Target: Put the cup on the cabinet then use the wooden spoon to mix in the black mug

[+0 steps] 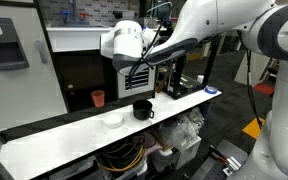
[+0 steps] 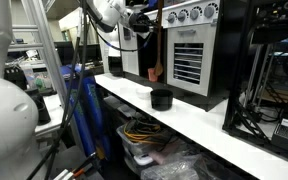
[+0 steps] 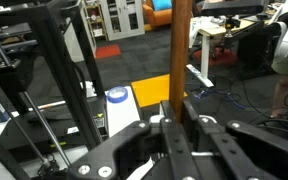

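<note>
While the gripper (image 3: 181, 122) is clamped tight around the wooden spoon (image 3: 181, 50), held upright, it hangs above the black mug (image 1: 142, 109), the spoon's long axis pointing down toward it.

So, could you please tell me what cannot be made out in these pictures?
The wooden spoon: in the wrist view the top edge cuts off its upper end, and the gripper closed on it hides its lower end.
The black mug: in both exterior views its inside is too dark and small to show any contents.
The cup: too small in an exterior view to see inside.
</note>
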Motion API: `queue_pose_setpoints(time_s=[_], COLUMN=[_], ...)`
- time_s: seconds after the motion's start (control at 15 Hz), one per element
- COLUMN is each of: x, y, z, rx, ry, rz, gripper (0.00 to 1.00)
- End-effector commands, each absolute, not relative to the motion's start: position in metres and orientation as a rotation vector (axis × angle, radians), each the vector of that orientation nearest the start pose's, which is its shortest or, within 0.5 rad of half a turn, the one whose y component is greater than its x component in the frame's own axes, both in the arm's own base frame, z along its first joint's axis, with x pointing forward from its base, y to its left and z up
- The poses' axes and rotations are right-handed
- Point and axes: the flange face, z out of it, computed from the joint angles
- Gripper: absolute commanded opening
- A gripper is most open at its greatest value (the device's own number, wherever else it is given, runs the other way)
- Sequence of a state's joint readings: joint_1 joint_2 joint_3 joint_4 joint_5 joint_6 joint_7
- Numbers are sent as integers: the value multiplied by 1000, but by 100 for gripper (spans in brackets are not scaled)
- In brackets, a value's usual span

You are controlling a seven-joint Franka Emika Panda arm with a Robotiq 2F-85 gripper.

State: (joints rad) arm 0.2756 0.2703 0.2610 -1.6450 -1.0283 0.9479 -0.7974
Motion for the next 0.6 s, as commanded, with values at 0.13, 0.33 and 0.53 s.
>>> queue_pose_setpoints(time_s=[0.13, 0.33, 0.53], x=[566, 575, 577], y=[166, 174, 188], z=[461, 446, 437], rx=[1520, 1469, 1439], ry=[1130, 1151, 1175], rz=[-1100, -1074, -1050], gripper=[4, 4, 4])
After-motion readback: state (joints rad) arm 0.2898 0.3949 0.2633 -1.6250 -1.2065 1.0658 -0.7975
